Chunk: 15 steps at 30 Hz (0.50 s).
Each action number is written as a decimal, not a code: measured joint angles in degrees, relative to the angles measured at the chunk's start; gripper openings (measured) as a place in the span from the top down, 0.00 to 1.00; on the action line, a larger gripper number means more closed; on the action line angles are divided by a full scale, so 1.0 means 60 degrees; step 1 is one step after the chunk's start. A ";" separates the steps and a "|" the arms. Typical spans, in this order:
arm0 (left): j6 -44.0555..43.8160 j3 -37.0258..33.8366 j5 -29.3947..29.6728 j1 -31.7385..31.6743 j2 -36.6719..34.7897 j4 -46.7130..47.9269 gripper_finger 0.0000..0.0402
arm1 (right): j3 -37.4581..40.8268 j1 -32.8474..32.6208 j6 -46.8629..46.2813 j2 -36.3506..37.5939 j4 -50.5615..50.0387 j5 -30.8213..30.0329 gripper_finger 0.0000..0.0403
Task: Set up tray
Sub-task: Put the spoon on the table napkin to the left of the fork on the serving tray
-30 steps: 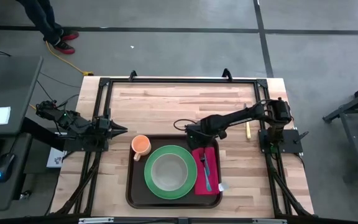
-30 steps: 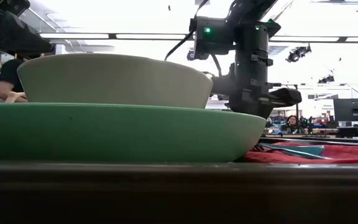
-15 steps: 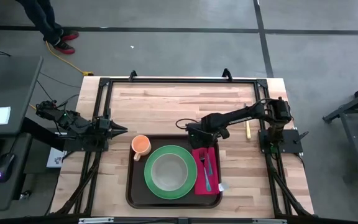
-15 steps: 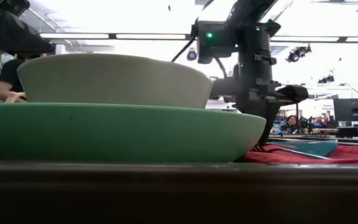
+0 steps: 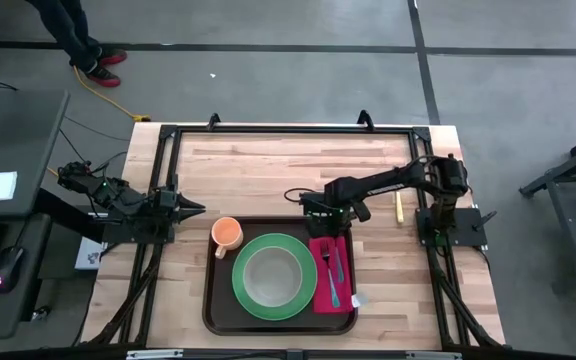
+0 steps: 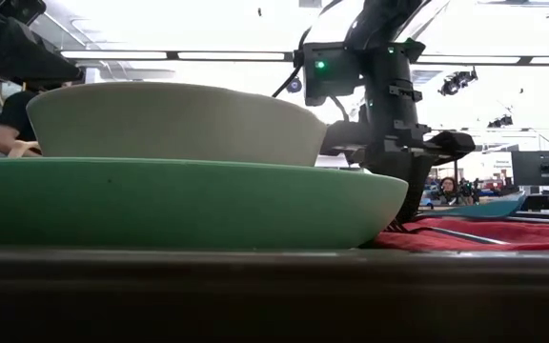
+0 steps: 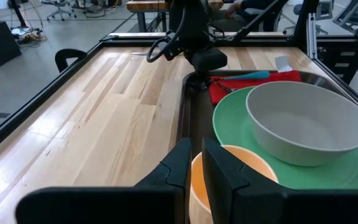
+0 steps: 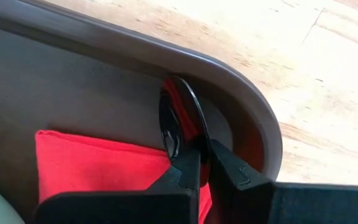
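The dark brown tray (image 5: pixel 214 305) lies at the table's near middle. On it are a green plate (image 5: pixel 253 302) holding a pale bowl (image 5: pixel 273 275), an orange cup (image 5: pixel 226 233) at the far left corner, and a red napkin (image 5: pixel 321 297) with teal cutlery (image 5: pixel 334 283) on the right. My right gripper (image 5: pixel 318 216) stands over the tray's far right corner (image 8: pixel 253 106), shut on a dark glossy spoon (image 8: pixel 178 121). My left gripper (image 5: pixel 198 208) waits slightly open at the table's left side, just left of the cup (image 7: pixel 253 165). My right gripper pinches the dark spoon between its two fingers (image 8: pixel 188 168), just behind the spoon's bowl (image 8: pixel 176 118). The bowl sticks out past the fingertips, turned on edge, over the napkin's far end (image 8: pixel 104 158) beside the tray's rim. Whether its tip touches the tray, I cannot tell.
A small yellowish utensil (image 5: pixel 399 208) lies on the bare wood to the right of the tray, near the right arm's base (image 5: pixel 448 215). Bare wooden tabletop (image 5: pixel 268 165) stretches from the tray to the far edge. A black frame (image 5: pixel 288 128) borders the table.
My right gripper has shifted slightly toward the table's right edge, low at the tray's far right corner, staying shut. The plate, bowl and cup have not moved.
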<state>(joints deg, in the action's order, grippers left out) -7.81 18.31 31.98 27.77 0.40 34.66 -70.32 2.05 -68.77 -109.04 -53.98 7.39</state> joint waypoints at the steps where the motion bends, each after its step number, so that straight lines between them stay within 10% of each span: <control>1: 0.0004 0.0000 -0.0002 0.0000 0.0000 0.0003 0.83 | 0.0000 0.0002 0.0015 0.0027 -0.0009 0.0018 1.00; 15: 0.0036 0.0000 0.0002 0.0000 -0.0003 -0.0013 0.83 | 0.0033 -0.0005 -0.0142 0.0934 -0.0842 -0.0220 1.00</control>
<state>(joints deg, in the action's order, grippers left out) -7.60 18.31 31.99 27.77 0.38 34.58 -70.13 2.02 -69.63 -103.43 -59.03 6.07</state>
